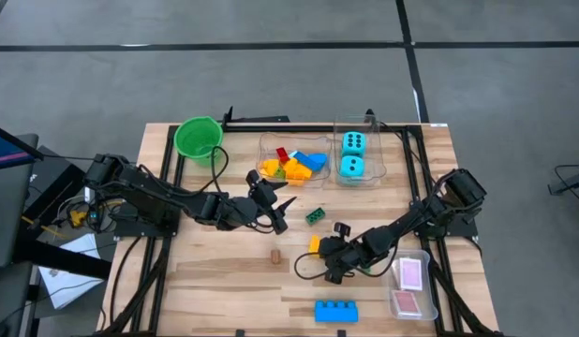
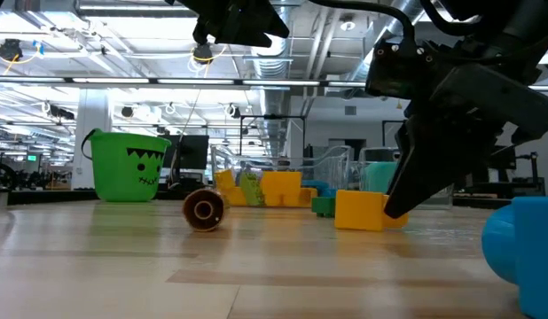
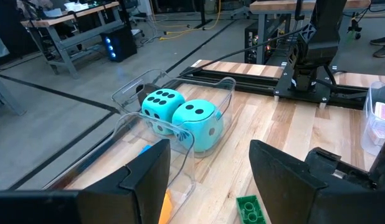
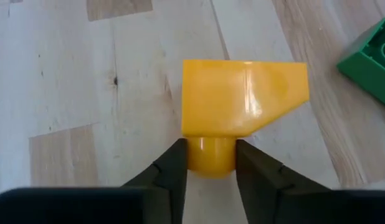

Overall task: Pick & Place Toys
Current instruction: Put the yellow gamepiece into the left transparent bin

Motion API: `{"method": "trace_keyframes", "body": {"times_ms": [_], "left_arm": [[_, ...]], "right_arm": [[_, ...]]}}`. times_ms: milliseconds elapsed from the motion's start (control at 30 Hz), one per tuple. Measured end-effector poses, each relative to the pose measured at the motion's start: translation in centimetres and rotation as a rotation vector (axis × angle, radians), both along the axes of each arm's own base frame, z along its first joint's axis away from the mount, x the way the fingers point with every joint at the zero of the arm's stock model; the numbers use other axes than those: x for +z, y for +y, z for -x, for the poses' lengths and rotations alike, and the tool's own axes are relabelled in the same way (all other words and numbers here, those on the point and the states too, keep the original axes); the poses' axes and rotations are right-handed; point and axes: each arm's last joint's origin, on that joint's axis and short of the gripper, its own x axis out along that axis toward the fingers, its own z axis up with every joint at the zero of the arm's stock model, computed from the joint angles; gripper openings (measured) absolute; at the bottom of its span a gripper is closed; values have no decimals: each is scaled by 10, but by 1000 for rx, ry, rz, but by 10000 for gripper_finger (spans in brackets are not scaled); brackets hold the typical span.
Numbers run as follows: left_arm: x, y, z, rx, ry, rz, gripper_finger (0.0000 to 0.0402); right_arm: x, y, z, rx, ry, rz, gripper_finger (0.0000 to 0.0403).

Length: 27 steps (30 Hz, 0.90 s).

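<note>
My right gripper [image 1: 324,248] is low over the table's middle, shut on a yellow block [image 4: 242,96] that also shows in the low view [image 2: 358,211]. My left gripper [image 1: 281,208] is open and empty above the table, just near of a clear tub of mixed blocks [image 1: 294,165]. Its wrist view [image 3: 208,180] looks at two cyan dice [image 3: 180,115] inside a second clear tub [image 1: 357,178]. A green block [image 1: 315,215], a blue brick [image 1: 335,311] and a small brown cylinder [image 1: 274,254] lie loose on the wood. My right gripper pinches the yellow block's round stud [image 4: 210,155], which sticks out of one side, between its two fingertips [image 4: 172,171]. The fingers come slanting down from the table's right side. The block lies on the table in front of the fingers.
A green bucket [image 1: 198,138] stands at the far left. One clear tub with pink cards [image 1: 411,273] sits at the near right. The dark frame rails [image 1: 411,187] run along the table's sides. Open wood lies near the front left.
</note>
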Motion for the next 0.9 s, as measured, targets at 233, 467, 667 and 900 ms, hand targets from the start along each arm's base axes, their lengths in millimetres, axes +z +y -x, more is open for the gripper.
{"method": "trace_keyframes", "body": {"times_ms": [233, 467, 667, 900], "left_arm": [[0, 0, 0, 0, 0, 0, 213], [-1, 0, 0, -18, 6, 5, 213], [-1, 0, 0, -19, 9, 4, 213], [-1, 0, 0, -19, 9, 4, 213]], "right_arm": [[4, 5, 0, 13, -22, -4, 82], [3, 10, 3, 29, -25, 2, 49], [4, 11, 2, 26, -36, -16, 46], [2, 11, 2, 27, -28, -31, 100]]}}
